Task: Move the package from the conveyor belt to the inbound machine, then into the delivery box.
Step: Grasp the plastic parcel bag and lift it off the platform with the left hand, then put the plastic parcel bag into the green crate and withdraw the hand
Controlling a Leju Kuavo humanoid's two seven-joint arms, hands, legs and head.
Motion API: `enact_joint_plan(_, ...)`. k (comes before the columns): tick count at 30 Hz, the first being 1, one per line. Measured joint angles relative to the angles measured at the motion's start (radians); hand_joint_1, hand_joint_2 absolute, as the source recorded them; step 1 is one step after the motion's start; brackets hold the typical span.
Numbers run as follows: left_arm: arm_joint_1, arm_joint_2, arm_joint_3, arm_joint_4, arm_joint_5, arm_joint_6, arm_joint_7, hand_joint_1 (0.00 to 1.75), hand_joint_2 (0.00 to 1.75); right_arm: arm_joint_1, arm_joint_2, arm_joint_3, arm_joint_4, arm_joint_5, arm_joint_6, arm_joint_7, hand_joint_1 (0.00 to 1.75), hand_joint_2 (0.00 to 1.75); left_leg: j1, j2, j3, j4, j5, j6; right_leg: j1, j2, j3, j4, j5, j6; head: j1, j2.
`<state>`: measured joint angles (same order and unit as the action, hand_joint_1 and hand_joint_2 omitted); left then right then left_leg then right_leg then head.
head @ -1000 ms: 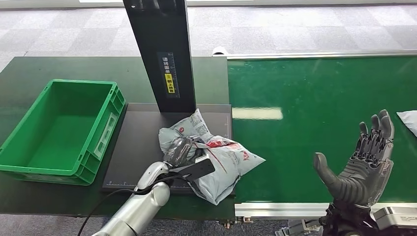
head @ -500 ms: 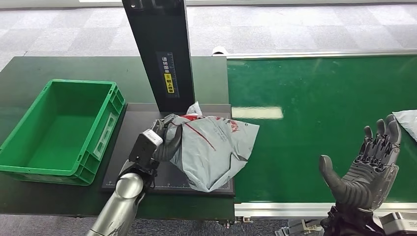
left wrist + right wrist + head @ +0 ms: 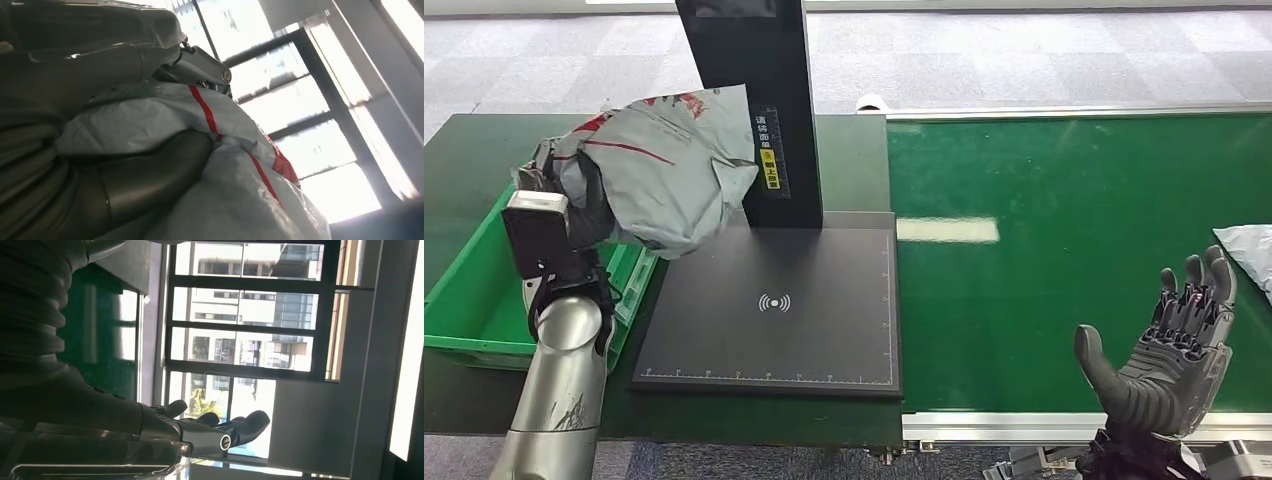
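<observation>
While my left hand (image 3: 559, 190) grips the grey package (image 3: 659, 165) raised over the green delivery box (image 3: 484, 300) for release, my right hand (image 3: 1169, 360) waits spread, holding nothing.

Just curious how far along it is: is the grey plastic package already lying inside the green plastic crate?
No, the left hand holds the grey plastic package up above the green plastic crate.

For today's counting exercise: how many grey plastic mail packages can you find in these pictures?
2. One package is gripped by the left hand, lifted above the green box. A second package lies on the conveyor belt at the right edge, partly cut off; more may lie beyond.
</observation>
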<state>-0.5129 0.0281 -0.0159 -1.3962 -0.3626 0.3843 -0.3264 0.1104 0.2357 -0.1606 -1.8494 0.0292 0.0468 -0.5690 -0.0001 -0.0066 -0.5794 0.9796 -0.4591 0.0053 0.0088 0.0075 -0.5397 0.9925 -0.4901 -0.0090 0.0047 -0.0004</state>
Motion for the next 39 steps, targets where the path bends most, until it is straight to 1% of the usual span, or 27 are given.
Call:
enact_joint_plan(2, -0.105, 0.042, 0.042, 0.153, -0.082, 0.069, 0.045, 1.75, 1.75, -0.001, -0.004, 0.017, 0.006, -0.008, 0.003, 0.006, 0.0, 1.75, 0.0, 0.0, 0.0, 0.0, 0.001, 0.0, 0.0, 0.0, 0.0, 0.0, 0.0, 0.0, 0.0, 0.0)
enact_joint_plan(5, -0.274, 0.106, 0.09, 0.434, -0.208, 0.133, 0.138, 1.75, 1.75, -0.003, -0.012, 0.051, 0.021, -0.014, 0.01, 0.016, 0.0, 1.75, 0.0, 0.001, 0.0, 0.0, 0.002, -0.001, 0.001, 0.0, 0.0, 0.0, 0.002, -0.002, 0.0, 0.0)
enact_joint_plan(8, -0.389, 0.153, 0.098, 0.657, -0.312, 0.167, 0.239, 1.75, 1.75, -0.009, -0.018, 0.082, 0.04, -0.015, 0.015, 0.023, 0.0, 1.75, 0.001, 0.002, 0.0, 0.0, 0.003, -0.002, 0.002, 0.001, -0.001, 0.001, 0.002, -0.002, -0.001, 0.0)
enact_joint_plan(10, -0.433, 0.172, 0.099, 0.757, -0.335, 0.174, 0.264, 1.75, 1.75, -0.013, -0.021, 0.097, 0.05, -0.015, 0.016, 0.025, 0.0, 1.75, 0.001, 0.002, 0.0, 0.0, 0.003, -0.002, 0.002, 0.001, -0.001, 0.001, 0.002, -0.002, -0.001, 0.0)
enact_joint_plan(12, -0.462, 0.186, 0.099, 0.828, -0.358, 0.18, 0.293, 1.75, 1.75, -0.016, -0.024, 0.108, 0.058, -0.015, 0.016, 0.028, 0.0, 1.75, 0.001, 0.002, -0.002, 0.0, 0.003, -0.002, 0.001, 0.001, -0.002, 0.001, 0.002, -0.002, 0.0, 0.0)
enact_joint_plan(16, -0.492, 0.211, 0.093, 0.929, -0.44, 0.196, 0.404, 1.75, 1.75, -0.019, -0.033, 0.127, 0.076, -0.018, 0.018, 0.037, 0.0, 1.75, 0.0, 0.002, -0.003, 0.0, 0.003, -0.002, 0.001, 0.001, -0.003, 0.001, 0.002, -0.002, 0.0, 0.0)
enact_joint_plan(17, -0.495, 0.217, 0.092, 0.948, -0.449, 0.197, 0.421, 1.5, 1.75, -0.019, -0.035, 0.132, 0.08, -0.019, 0.018, 0.039, 0.0, 1.75, 0.0, 0.002, -0.003, 0.0, 0.003, -0.002, 0.001, 0.002, -0.003, 0.001, 0.002, -0.002, 0.0, 0.0)
enact_joint_plan(18, -0.496, 0.223, 0.092, 0.964, -0.451, 0.199, 0.429, 1.06, 1.75, -0.019, -0.037, 0.137, 0.085, -0.02, 0.018, 0.04, 0.0, 1.75, 0.0, 0.002, -0.003, 0.0, 0.003, -0.002, 0.001, 0.002, -0.003, 0.0, 0.002, -0.002, 0.0, 0.0)
enact_joint_plan(20, -0.494, 0.233, 0.095, 0.989, -0.436, 0.195, 0.42, 0.19, 1.75, -0.019, -0.042, 0.145, 0.095, -0.023, 0.018, 0.041, 0.0, 1.75, 0.0, 0.001, -0.003, 0.0, 0.003, -0.002, 0.001, 0.001, -0.003, 0.0, 0.002, -0.002, 0.0, 0.0)
enact_joint_plan(21, -0.493, 0.237, 0.099, 0.999, -0.423, 0.188, 0.405, 0.0, 1.75, -0.019, -0.045, 0.148, 0.1, -0.024, 0.018, 0.041, 0.0, 1.75, 0.0, 0.001, -0.003, 0.0, 0.003, -0.002, 0.001, 0.001, -0.003, 0.0, 0.002, -0.002, 0.0, 0.0)
enact_joint_plan(25, -0.49, 0.24, 0.133, 1.018, -0.369, 0.136, 0.315, 0.0, 1.75, -0.02, -0.059, 0.158, 0.12, -0.034, 0.015, 0.041, 0.0, 1.75, 0.0, 0.0, -0.003, 0.0, 0.003, -0.002, 0.001, 0.0, -0.003, 0.0, 0.002, -0.002, 0.0, 0.0)
enact_joint_plan(28, -0.493, 0.235, 0.156, 1.019, -0.344, 0.114, 0.276, 0.0, 1.75, -0.026, -0.065, 0.162, 0.135, -0.039, 0.014, 0.041, 0.0, 1.75, 0.0, 0.0, -0.003, 0.0, 0.003, -0.002, 0.001, 0.0, -0.003, 0.0, 0.002, -0.002, 0.0, 0.0)
enact_joint_plan(32, -0.505, 0.226, 0.201, 1.019, -0.282, 0.086, 0.24, 0.0, 0.0, -0.04, -0.068, 0.165, 0.154, -0.044, 0.014, 0.043, 0.0, 1.75, 0.0, 0.0, -0.003, 0.0, 0.003, -0.002, 0.001, 0.0, -0.003, 0.0, 0.002, -0.002, 0.0, 0.0)
enact_joint_plan(36, -0.518, 0.218, 0.254, 1.018, -0.217, 0.061, 0.198, 0.0, 0.0, -0.055, -0.07, 0.166, 0.173, -0.047, 0.013, 0.045, 0.0, 1.75, 0.0, 0.0, -0.003, 0.0, 0.003, -0.002, 0.001, 0.0, -0.003, 0.0, 0.002, -0.002, 0.0, 0.0)
enact_joint_plan(39, -0.524, 0.213, 0.287, 1.016, -0.179, 0.05, 0.163, 0.0, 1.31, -0.061, -0.071, 0.165, 0.183, -0.047, 0.013, 0.047, 0.0, 1.75, 0.0, 0.0, -0.003, 0.0, 0.003, -0.002, 0.001, 0.0, -0.003, 0.0, 0.002, -0.002, 0.0, 0.0)
